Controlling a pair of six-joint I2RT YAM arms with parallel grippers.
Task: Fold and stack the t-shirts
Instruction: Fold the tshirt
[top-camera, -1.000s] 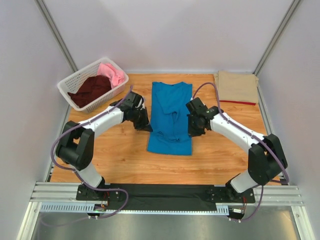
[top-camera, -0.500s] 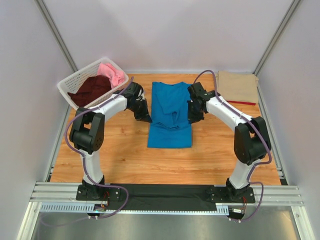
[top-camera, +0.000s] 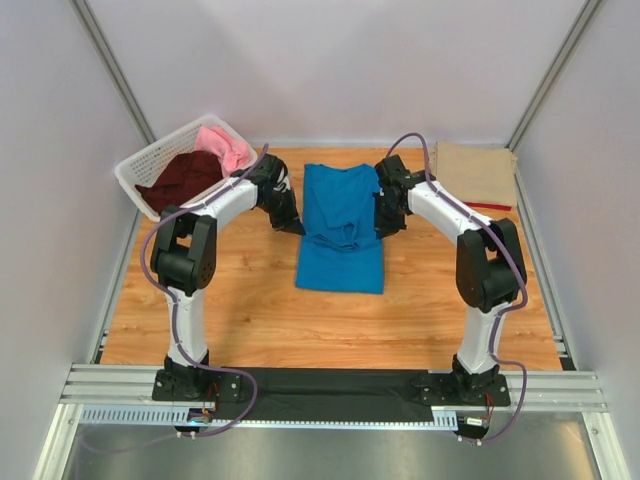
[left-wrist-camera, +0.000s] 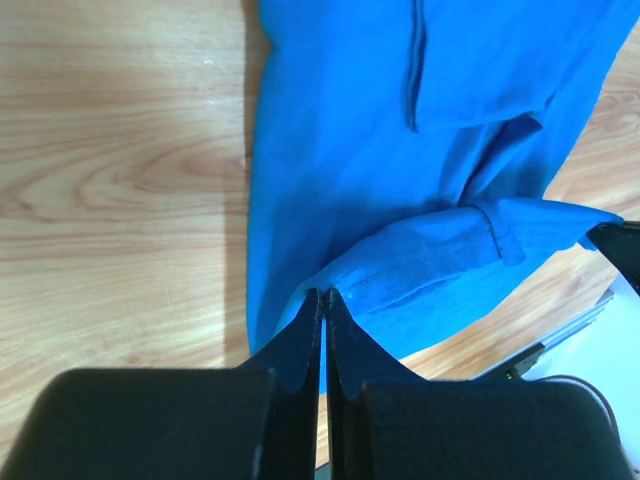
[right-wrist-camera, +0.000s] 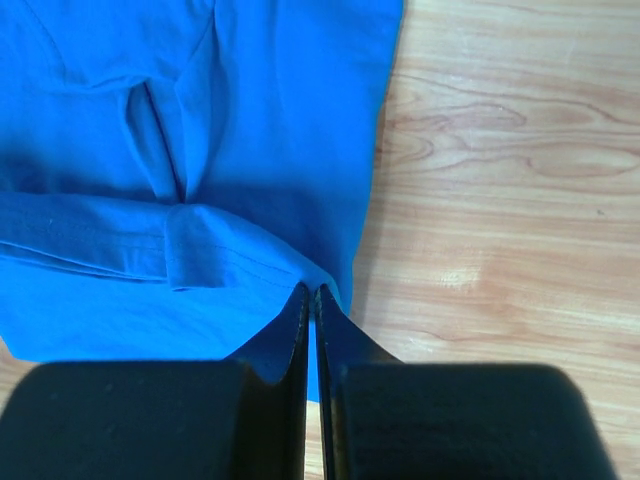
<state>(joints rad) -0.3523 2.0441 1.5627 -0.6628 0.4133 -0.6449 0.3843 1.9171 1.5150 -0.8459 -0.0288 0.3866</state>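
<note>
A bright blue t-shirt (top-camera: 340, 265) lies lengthwise in the middle of the wooden table, with a raised crease bunched across its middle. My left gripper (top-camera: 297, 227) is shut on the shirt's left edge; in the left wrist view its tips (left-wrist-camera: 325, 293) pinch a lifted fold of the blue cloth (left-wrist-camera: 400, 150). My right gripper (top-camera: 381, 230) is shut on the right edge, and its tips (right-wrist-camera: 311, 290) pinch the blue cloth (right-wrist-camera: 200, 120) in the same way. A folded tan t-shirt (top-camera: 473, 172) lies at the back right on a red one (top-camera: 480, 205).
A white lattice basket (top-camera: 135, 170) stands at the back left, holding a dark maroon shirt (top-camera: 185, 178) and a pink one (top-camera: 225, 147). Bare wood (top-camera: 240, 310) shows around the blue shirt. Metal rails (top-camera: 330, 390) run along the near edge.
Both grippers have moved towards the far side of the table with the blue shirt's edges in them. The shirt's near hem has slid a little farther from the arm bases.
</note>
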